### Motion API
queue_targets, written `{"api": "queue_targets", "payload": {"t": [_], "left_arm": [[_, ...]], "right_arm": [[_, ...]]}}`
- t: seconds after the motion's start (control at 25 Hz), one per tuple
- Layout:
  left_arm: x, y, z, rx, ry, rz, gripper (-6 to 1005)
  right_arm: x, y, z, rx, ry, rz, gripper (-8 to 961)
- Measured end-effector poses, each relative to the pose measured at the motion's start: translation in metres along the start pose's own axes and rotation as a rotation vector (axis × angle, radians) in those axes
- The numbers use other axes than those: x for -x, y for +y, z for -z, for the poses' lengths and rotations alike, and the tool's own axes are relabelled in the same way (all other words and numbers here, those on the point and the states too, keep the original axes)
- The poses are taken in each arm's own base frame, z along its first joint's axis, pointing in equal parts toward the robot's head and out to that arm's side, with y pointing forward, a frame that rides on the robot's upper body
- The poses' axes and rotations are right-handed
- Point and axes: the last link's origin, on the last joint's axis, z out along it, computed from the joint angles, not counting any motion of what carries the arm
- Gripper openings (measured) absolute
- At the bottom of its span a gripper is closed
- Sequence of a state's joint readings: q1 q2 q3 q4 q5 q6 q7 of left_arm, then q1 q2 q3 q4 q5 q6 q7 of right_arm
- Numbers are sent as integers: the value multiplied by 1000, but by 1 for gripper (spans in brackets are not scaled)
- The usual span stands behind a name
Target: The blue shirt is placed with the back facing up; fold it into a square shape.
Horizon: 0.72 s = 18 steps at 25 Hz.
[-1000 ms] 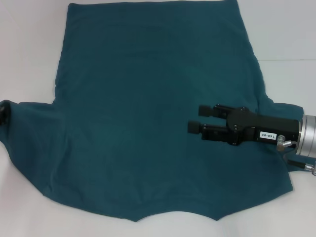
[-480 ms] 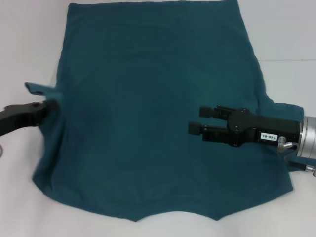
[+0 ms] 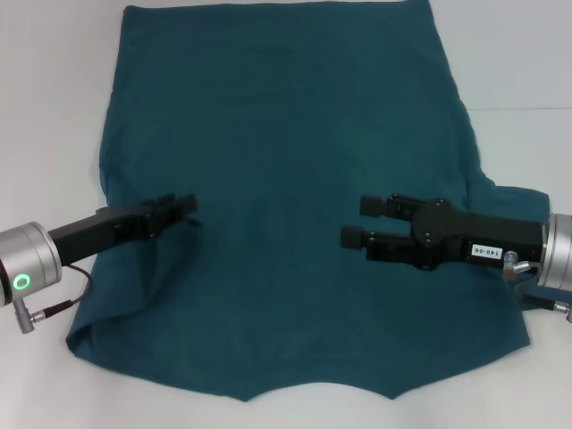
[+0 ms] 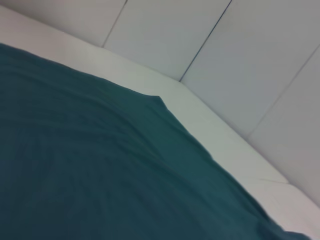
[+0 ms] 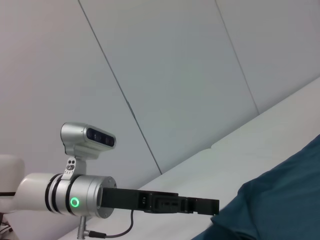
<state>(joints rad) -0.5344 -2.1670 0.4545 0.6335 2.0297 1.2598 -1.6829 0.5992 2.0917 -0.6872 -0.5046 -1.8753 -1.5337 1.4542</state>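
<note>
Black tools [image 3: 351, 222], silver wrist cuffs, green ring light, white label.

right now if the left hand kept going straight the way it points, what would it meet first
Probably the right hand, which points back at it across the blue shirt. Between them lies only flat fabric; their relative heights are unclear. The left hand sits over the shirt.

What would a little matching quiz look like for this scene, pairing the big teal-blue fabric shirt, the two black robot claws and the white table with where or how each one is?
Things:
1. large teal-blue fabric shirt
2. left black gripper
3. right black gripper
4. white table

States:
A. bare along both sides of the cloth
B. over the shirt's right half, two fingers apart
C. spread out, plain side up, left sleeve folded in
D. over the shirt's left half, fingers together on a fold of cloth

Pairs: 1-C, 2-D, 3-B, 4-A
</note>
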Motion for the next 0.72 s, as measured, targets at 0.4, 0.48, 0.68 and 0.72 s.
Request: {"api": "queue_targets", "payload": {"t": [0.4,0.48,0.68,0.72], "left_arm": [[-2,0,6,9,32,-15,559],[-1,-7,7,-34,35,-19,599],[1,-29,7,-195,43,-3,801],[1,-32,6,-216,42,-1,846]], "right_arm": [[0,0,2,-1,-3,-1,852],[0,0,2,-1,-3,-1,852],[0,0,2,-3,-3,-1,852],[0,0,2,-3,-3,-2,852]]}}
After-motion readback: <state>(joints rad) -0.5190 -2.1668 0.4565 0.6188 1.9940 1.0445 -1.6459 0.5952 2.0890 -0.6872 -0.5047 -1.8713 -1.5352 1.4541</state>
